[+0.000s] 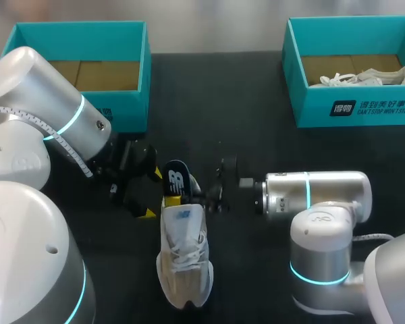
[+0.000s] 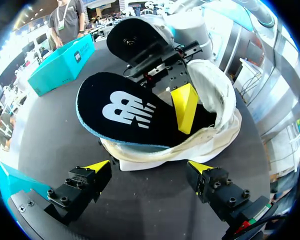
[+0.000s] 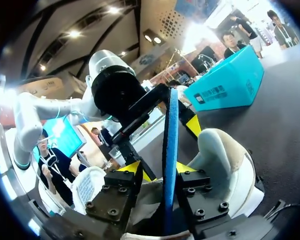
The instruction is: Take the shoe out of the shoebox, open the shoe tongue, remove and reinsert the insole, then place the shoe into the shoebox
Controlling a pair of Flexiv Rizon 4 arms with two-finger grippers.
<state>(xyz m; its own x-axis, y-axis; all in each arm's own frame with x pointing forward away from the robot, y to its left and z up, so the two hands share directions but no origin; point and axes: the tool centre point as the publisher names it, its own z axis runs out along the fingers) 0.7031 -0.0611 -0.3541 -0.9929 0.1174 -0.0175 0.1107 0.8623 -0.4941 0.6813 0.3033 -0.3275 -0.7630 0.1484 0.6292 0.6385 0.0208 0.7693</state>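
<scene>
Pinching the insole [image 3: 170, 135] in the right gripper [image 3: 159, 168], one yellow-tipped finger on each face, insole edge-on between them. Upright out of the heel end of the shoe [image 1: 183, 260], dark logo face toward the left arm, lower end down inside. Below that, white upper flat on the black worktop [image 1: 256, 128], laces up, toe toward the robot. Across the heel from the right gripper, just beside the shoe: left gripper [image 2: 149, 169], released, fingers spread wide, touching neither shoe nor insole. Farther out, at the back left of the worktop, an open teal shoebox [image 1: 146, 81], brown floor in view, well apart from the shoe. At the back right, a second box [image 1: 354, 111], also teal and open, with a second shoe [image 1: 364, 77], white, lying inside.
</scene>
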